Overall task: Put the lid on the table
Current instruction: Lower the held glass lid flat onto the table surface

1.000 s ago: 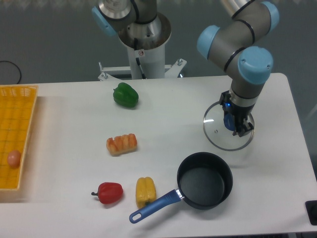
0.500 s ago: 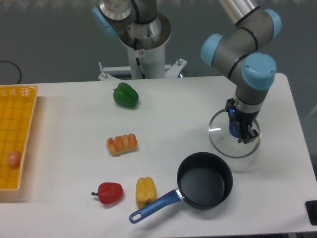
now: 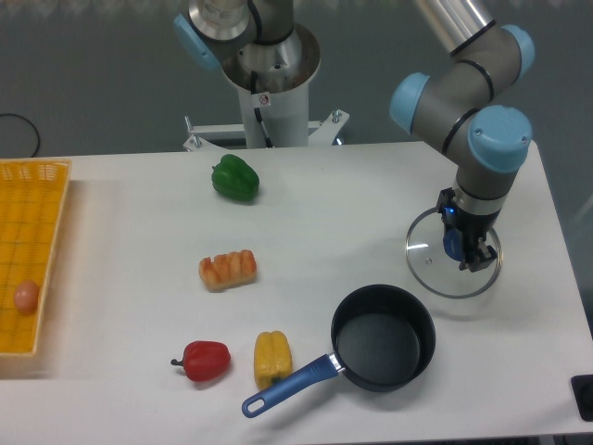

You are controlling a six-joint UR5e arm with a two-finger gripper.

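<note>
The round glass lid (image 3: 428,257) with a thin metal rim hangs low over the right side of the white table (image 3: 324,213). My gripper (image 3: 463,248) points straight down and is shut on the lid's small blue knob at its centre. Whether the rim touches the tabletop I cannot tell. The black saucepan (image 3: 383,336) with a blue handle stands uncovered in front of and to the left of the lid.
A green pepper (image 3: 234,178), a piece of bread (image 3: 228,268), a red pepper (image 3: 205,360) and a yellow pepper (image 3: 272,357) lie on the left half of the table. A yellow mesh tray (image 3: 32,232) holding an egg (image 3: 26,296) sits at the left edge.
My gripper has carried the lid to the right and slightly towards the front of the table, further from the saucepan's centre line. Nothing else moved.
</note>
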